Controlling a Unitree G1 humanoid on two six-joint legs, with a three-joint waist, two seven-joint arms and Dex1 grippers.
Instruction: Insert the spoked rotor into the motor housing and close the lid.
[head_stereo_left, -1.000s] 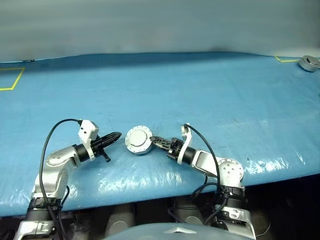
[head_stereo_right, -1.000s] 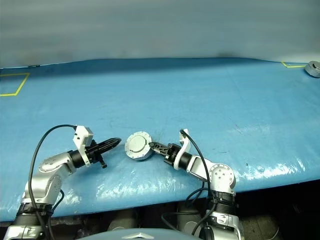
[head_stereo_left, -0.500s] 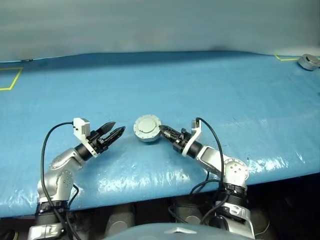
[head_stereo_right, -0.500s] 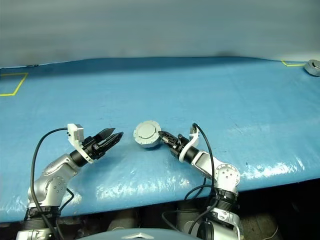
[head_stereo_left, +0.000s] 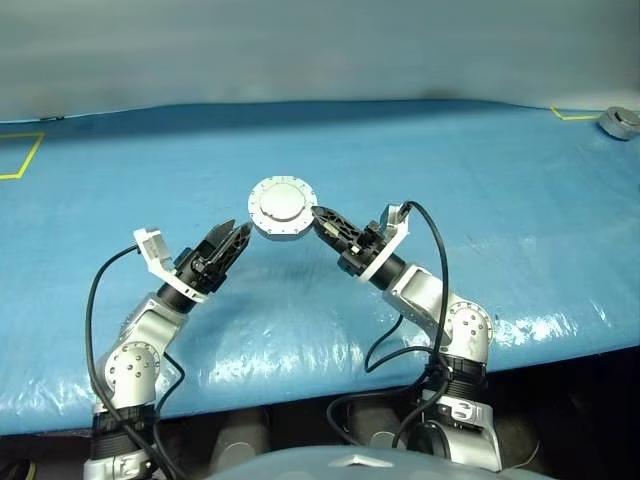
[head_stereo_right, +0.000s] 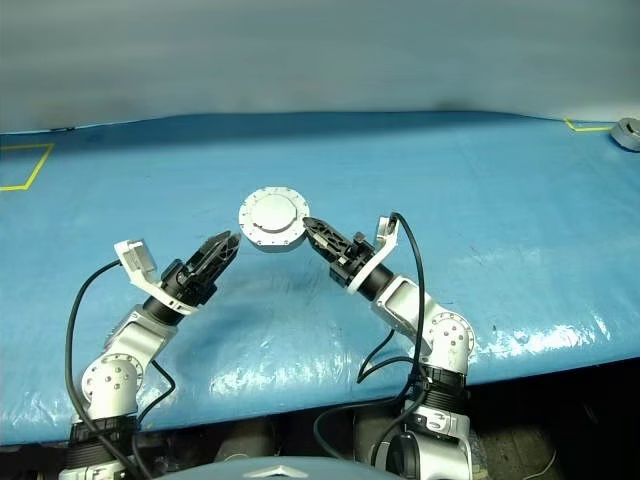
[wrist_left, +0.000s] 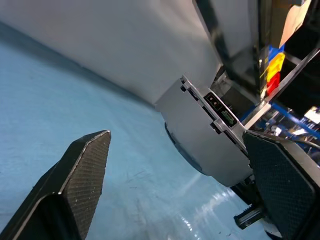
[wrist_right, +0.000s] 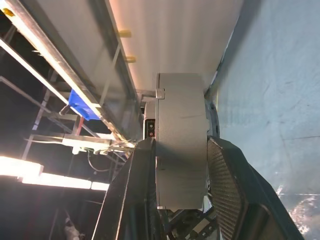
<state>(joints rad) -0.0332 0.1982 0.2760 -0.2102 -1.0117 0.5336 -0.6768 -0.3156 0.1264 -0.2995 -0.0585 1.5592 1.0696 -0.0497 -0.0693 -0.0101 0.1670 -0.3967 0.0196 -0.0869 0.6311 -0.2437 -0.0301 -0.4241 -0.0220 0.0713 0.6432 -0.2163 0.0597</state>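
Blue table (head_stereo_left: 480, 180) stretches wide around right gripper's (head_stereo_left: 322, 221) lifted motor housing (head_stereo_left: 281, 208).

Matt grey metal motor housing (head_stereo_left: 281, 208); glossy, wrinkled blue plastic sheet (head_stereo_left: 500, 200); black cross-hatched gripper pads (wrist_left: 90, 172)

2 head views high above the blue table (head_stereo_left: 480, 180) looking forward and down, 2 wrist views close along their own fingers, all 4 sharing the closed motor housing (head_stereo_left: 282, 208)
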